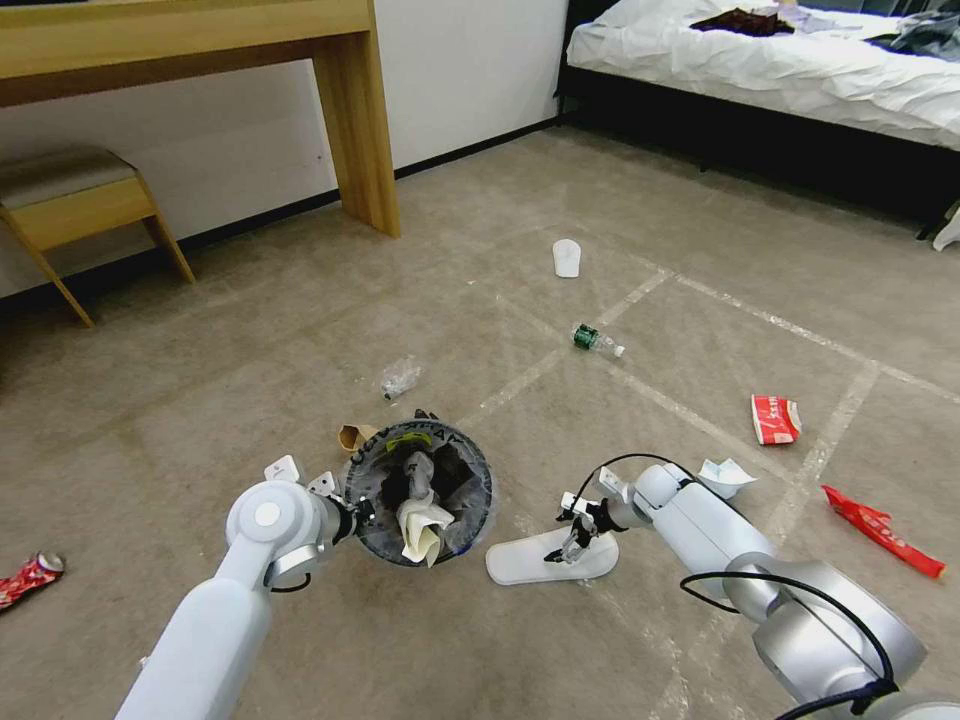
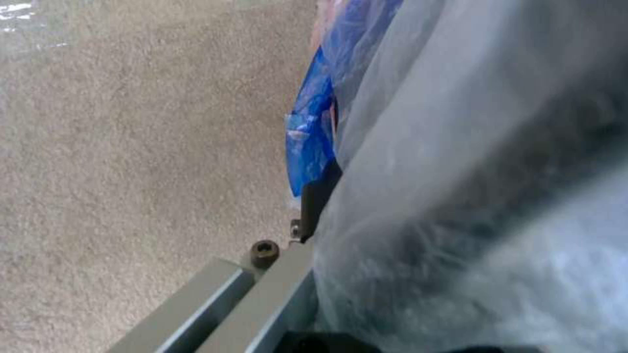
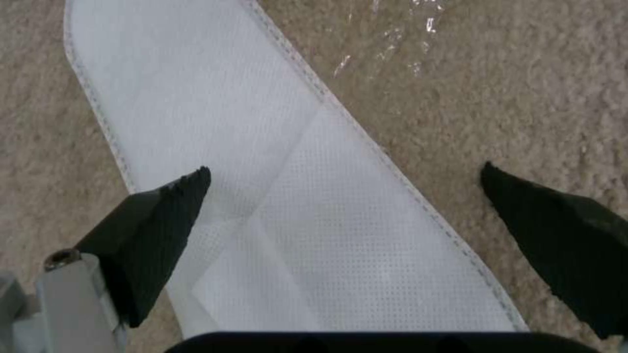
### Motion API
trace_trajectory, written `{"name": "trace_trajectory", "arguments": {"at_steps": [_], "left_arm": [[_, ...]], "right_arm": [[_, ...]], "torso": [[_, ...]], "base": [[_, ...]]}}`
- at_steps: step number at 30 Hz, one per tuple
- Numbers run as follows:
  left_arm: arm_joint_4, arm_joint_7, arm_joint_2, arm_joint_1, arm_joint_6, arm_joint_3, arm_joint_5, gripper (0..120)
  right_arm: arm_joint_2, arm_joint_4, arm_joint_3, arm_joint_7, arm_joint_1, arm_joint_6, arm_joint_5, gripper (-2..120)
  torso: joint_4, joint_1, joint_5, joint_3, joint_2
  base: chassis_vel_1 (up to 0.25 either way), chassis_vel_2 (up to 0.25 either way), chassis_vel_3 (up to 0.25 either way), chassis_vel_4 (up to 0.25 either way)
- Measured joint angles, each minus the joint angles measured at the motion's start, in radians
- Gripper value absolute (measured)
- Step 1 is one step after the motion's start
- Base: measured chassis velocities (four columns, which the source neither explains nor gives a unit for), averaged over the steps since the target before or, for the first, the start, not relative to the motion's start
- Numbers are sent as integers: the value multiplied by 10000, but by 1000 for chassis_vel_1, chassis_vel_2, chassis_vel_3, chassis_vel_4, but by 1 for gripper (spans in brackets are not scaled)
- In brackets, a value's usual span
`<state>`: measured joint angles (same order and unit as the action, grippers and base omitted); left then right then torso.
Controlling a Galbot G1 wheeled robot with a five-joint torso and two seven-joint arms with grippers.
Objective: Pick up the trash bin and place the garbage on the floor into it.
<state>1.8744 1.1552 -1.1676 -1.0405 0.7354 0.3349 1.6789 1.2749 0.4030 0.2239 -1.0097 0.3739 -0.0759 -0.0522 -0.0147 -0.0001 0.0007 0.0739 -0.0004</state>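
At the far left edge of the floor [image 1: 300, 330], a beige-brown carpet crossed by whitish tape lines, lies a crushed red can [image 1: 30, 578]. The left gripper [image 1: 352, 512] is at the near-left rim of the trash bin [image 1: 465, 470], clamped on that rim; in the left wrist view one dark finger [image 2: 319, 193] lies against the clear liner bag [image 2: 458, 171], right beside its blue edge [image 2: 311, 137]. The bin holds crumpled white paper [image 1: 422, 527] and other dark contents that I cannot make out. Touching the bin's far-left rim is a brown cardboard piece [image 1: 353, 436], and a little beyond that a crumpled clear plastic bottle [image 1: 399, 379].

Just right of the bin lies a white slipper [image 1: 530, 562], flat on the carpet. The right gripper [image 1: 570, 545] hovers low over it with its jaws spread wide and holding nothing; in the right wrist view one black fingertip [image 3: 167, 215] is above the slipper's fabric [image 3: 294, 196] and the other above bare carpet past its stitched edge.

Farther off, toward the bed [image 1: 780, 60], lie a second white slipper [image 1: 567, 257] and a green-labelled bottle [image 1: 594, 340]. To the right lie white paper [image 1: 725, 474] next to the right arm, a red-and-white wrapper [image 1: 776, 418], and a long red wrapper [image 1: 882, 530] near the right edge.
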Motion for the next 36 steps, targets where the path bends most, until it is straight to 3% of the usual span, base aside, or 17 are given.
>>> {"name": "trace_trajectory", "arguments": {"at_steps": [18, 36], "left_arm": [[75, 39, -95, -58, 1, -21, -180, 0], [74, 62, -183, -16, 1, -173, -360, 0]], "right_arm": [[-266, 960, 42, -419, 420, 62, 24, 100], [-1034, 2138, 234, -663, 1052, -289, 523, 99]], "torso": [[-1, 2, 0, -7, -1], [11, 2, 4, -6, 1]], "base": [[0, 0, 0, 0], [0, 0, 0, 0]]}}
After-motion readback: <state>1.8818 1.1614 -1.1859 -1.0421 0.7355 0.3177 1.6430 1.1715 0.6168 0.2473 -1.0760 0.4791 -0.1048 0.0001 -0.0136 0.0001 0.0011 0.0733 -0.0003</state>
